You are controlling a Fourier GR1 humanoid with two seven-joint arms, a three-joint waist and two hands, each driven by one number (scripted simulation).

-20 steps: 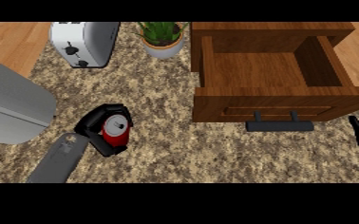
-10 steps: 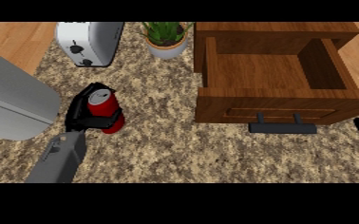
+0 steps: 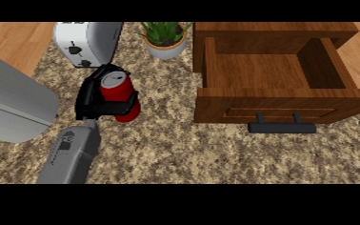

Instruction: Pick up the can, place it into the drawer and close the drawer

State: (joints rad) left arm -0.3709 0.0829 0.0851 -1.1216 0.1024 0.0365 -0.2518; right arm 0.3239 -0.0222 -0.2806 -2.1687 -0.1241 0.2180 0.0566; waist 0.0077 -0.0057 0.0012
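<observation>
head view: left hand (image 3: 95,97) curled round red can (image 3: 117,93), open drawer (image 3: 271,69) holding nothing.

The left hand (image 3: 98,97) is curled round the red can (image 3: 116,91), left of the open drawer (image 3: 271,71).

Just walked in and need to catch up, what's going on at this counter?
The robot's left hand has its fingers curled round a red can, holding it over the granite counter near the toaster. The wooden drawer to the right stands open with nothing in it. The right hand is out of view.
</observation>
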